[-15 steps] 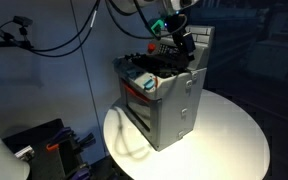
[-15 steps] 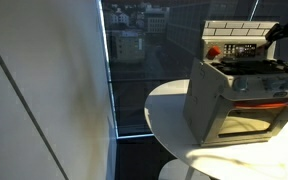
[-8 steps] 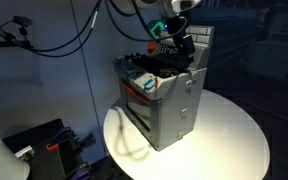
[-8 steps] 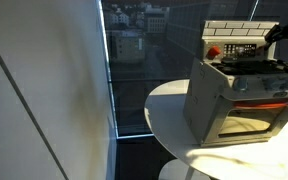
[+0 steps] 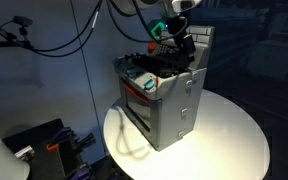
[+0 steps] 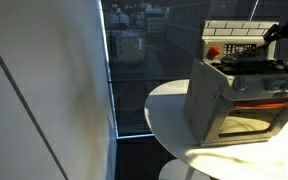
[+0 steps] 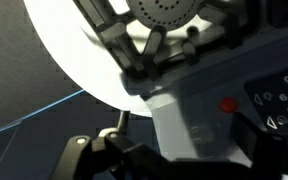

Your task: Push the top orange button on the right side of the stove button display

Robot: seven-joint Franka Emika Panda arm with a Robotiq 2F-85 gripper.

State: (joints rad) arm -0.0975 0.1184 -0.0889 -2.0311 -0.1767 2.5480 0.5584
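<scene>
Hovering above the rear of a toy stove (image 5: pixel 164 95), the Panda arm's gripper (image 5: pixel 182 40) hangs close to the upright back panel (image 6: pixel 239 38) in a dim room. The stove stands on a round white table (image 5: pixel 234 140). Black cables (image 5: pixel 54 40) loop through the darkness behind it. In an exterior view a white wall (image 6: pixel 44 90) frames a window (image 6: pixel 134 50) that looks onto city buildings in daylight.

That same view catches a red spot (image 6: pixel 213 52) at one end of the back panel. The gripper enters at the panel's far end, well apart from the spot, with the arm cut off by the picture's edge.

Only the wrist view shows the task's target up close. An orange-red button (image 7: pixel 227 104) sits on grey plastic just beside a dark keypad display (image 7: pixel 279 95), below a round burner (image 7: pixel 164 12). Whether this button is the red spot seen from outside cannot be told.

In the wrist view, dark finger parts (image 7: pixel 104 150) sit low at either side with the stove's grey wall between them. The jaws stand apart and grip nothing. The button lies apart from the gripper and does not touch it.

The stove sits toward the table's edge on the side of its oven door (image 5: pixel 134 105). Bare tabletop spreads out beyond the stove's other side.
</scene>
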